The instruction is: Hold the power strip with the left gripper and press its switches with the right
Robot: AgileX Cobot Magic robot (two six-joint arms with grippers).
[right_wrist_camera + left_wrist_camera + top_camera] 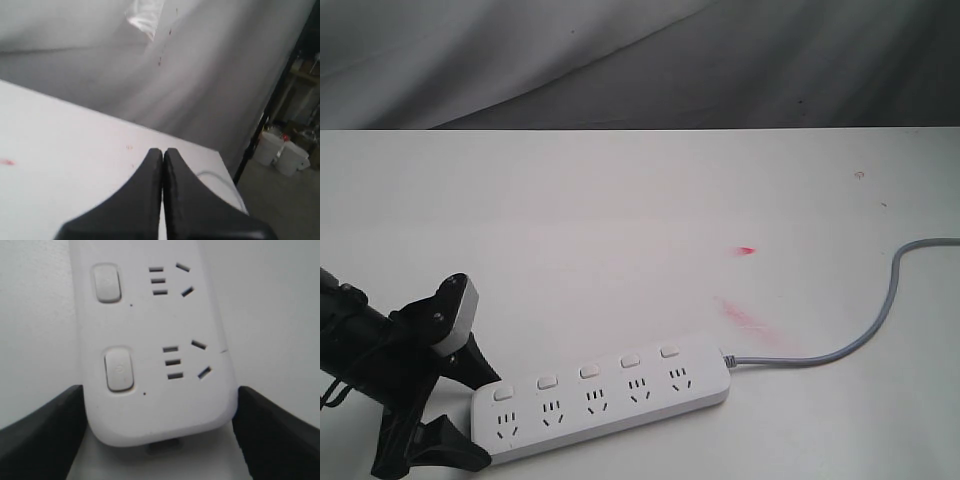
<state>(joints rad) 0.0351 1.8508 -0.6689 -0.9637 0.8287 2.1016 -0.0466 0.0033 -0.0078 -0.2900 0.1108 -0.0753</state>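
Note:
The long white power strip (pixel 610 400) lies on the white table near its front edge, with its grey cord (pixel 880 322) running off to the right. Five small white switches (pixel 589 370) sit in a row, one above each socket. My left gripper (pixel 488 418) straddles the strip's left end, one black finger against each long side. In the left wrist view the strip's end (pixel 160 405) sits between the fingers (pixel 45 435), both touching it, beside the nearest switch (pixel 119 369). My right gripper (pixel 162 151) is shut and empty above bare table, and does not show in the exterior view.
Red smears (pixel 747 249) mark the white table (pixel 620 200) right of centre. A grey cloth backdrop (pixel 640 60) hangs behind the far edge. In the right wrist view the cord (pixel 215 175) lies near the table's corner, and white buckets (pixel 270 147) stand on the floor beyond.

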